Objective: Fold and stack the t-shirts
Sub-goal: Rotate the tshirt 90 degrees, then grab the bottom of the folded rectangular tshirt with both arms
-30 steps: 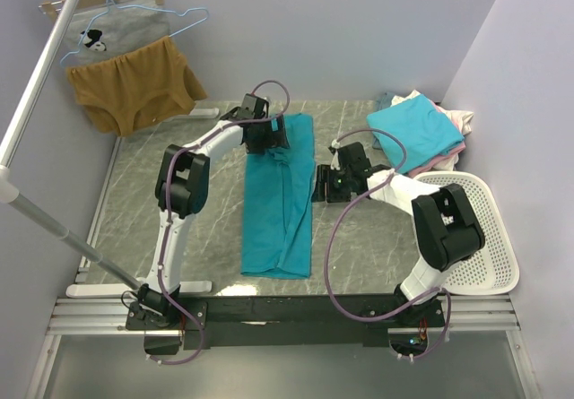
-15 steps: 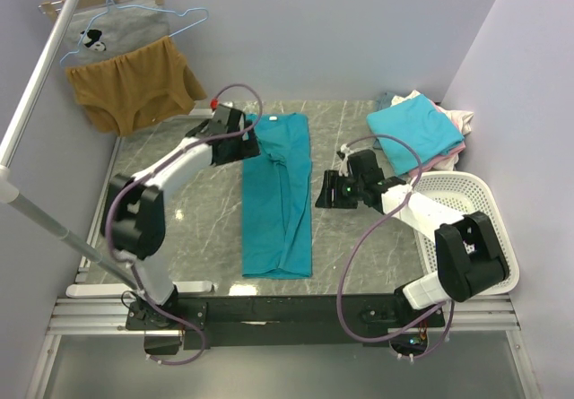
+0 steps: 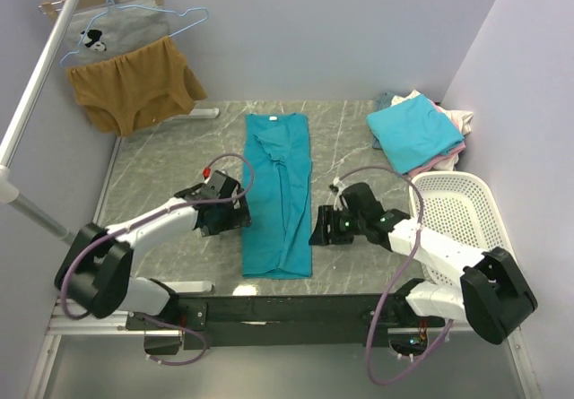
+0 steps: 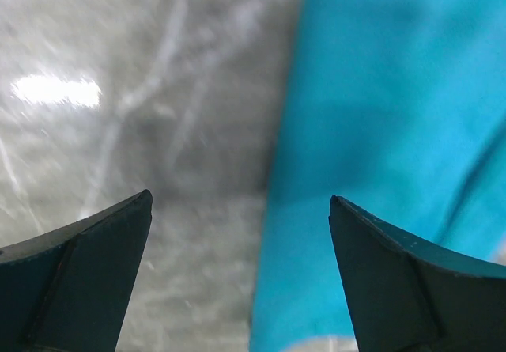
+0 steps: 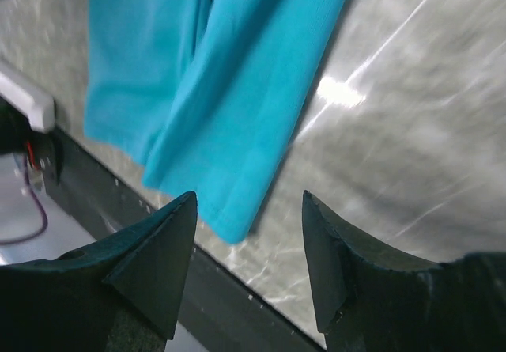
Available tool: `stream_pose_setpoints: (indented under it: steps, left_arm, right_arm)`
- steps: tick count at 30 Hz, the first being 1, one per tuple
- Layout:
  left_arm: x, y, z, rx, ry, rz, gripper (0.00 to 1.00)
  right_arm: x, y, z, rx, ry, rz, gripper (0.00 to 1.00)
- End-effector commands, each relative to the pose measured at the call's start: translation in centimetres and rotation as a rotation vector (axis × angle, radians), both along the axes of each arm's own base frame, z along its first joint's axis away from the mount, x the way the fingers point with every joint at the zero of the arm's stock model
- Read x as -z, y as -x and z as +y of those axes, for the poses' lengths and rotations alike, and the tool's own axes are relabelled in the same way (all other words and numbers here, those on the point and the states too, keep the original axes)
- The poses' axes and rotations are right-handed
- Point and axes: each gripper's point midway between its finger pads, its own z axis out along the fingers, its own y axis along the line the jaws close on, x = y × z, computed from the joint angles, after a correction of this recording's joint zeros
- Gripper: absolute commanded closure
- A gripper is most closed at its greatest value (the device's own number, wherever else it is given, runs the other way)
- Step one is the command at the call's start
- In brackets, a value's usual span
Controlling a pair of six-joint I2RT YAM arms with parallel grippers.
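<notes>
Grey marbled counter (image 3: 170, 148) fills the overhead view, walled in pale lilac. Along its middle lies the teal t-shirt (image 3: 278, 193), folded into one long narrow strip that runs from the far side to the near edge. The left pincer (image 3: 240, 217) sits just beside the strip's left edge, and the right pincer (image 3: 317, 229) just beside its right edge. Both are near the strip's near half and neither is holding cloth. At the far right corner a pile of folded t-shirts (image 3: 414, 133) rests on the counter, a lighter turquoise one on top with pink and white edges showing beneath. A white basket (image 3: 480, 238) stands at the right edge with its perforated floor showing, and the right arm crosses its near left corner. On a rail at the far left hang a mustard-brown garment (image 3: 134, 85) and a grey printed garment (image 3: 112, 31).

From the left wrist, the left pincer (image 4: 239, 210) stands wide apart, gripping nothing. Below it the strip's edge (image 4: 395, 91) meets bare marble (image 4: 118, 51).

From the right wrist, the right pincer (image 5: 249, 202) is parted to a middling gap, also holding nothing. The strip's near corner (image 5: 213, 75) lies below on the marble (image 5: 411, 130), close to the black front rail (image 5: 237, 289).
</notes>
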Motion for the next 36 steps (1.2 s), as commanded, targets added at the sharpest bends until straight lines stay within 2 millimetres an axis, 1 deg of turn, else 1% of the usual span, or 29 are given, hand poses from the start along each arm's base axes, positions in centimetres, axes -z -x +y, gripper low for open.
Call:
stream_pose_setpoints:
  steps: [1,2,5,8,12,14,16,18,22,25,29,33,34,36]
  left_arm:
    - [-1.7,1.4,-1.4,-0.015,0.084,-0.037,0.01]
    - [-1.8,1.7,-1.3,-0.021,0.086,-0.035,0.01]
    - [-2.0,2.4,-1.2,-0.02,0.089,-0.035,0.01]
    - [-1.9,3.0,-1.1,-0.016,0.091,-0.024,0.01]
    - [-1.5,4.2,-0.9,-0.016,0.098,-0.007,0.01]
    - [-1.4,4.8,-0.9,-0.016,0.112,-0.003,0.01]
    - [-1.3,5.4,-0.9,-0.019,0.126,0.001,0.01]
    - [-1.3,6.0,-1.4,-0.001,0.15,0.004,0.01]
    - [-0.8,7.4,-1.7,0.005,0.171,0.029,0.01]
    - [-0.5,8.3,-2.1,0.022,0.177,0.045,0.01]
    - [-0.3,9.6,-3.1,0.059,0.195,0.068,0.0]
    - [1.2,11.1,-2.9,0.062,0.178,0.103,0.0]
    - [1.2,10.8,-3.4,0.064,0.198,0.089,0.01]
    - [1.3,11.1,-3.5,0.069,0.197,0.096,0.01]
  right_arm:
    - [0.1,2.4,1.3,-0.005,-0.06,0.04,0.38]
    - [0.2,3.0,1.7,-0.022,-0.061,0.043,0.38]
    - [-0.3,3.3,2.5,-0.034,-0.062,0.033,0.41]
    - [0.0,3.6,2.9,-0.034,-0.047,0.042,0.46]
    - [1.7,4.3,2.6,-0.006,0.009,0.09,0.48]
    - [2.3,4.9,2.5,0.004,0.01,0.112,0.49]
    - [2.7,5.4,2.7,0.009,0.008,0.124,0.48]
    - [2.9,5.6,2.6,0.022,0.005,0.137,0.48]
    - [3.7,6.0,2.4,0.038,0.014,0.152,0.47]
    - [4.0,6.0,2.2,0.055,0.018,0.161,0.47]
    - [4.3,6.2,2.5,0.05,0.012,0.178,0.47]
    - [4.8,6.0,3.0,0.048,0.009,0.191,0.47]
    - [4.8,5.9,3.2,0.045,0.009,0.191,0.47]
    - [5.0,5.7,3.4,0.042,0.018,0.194,0.47]
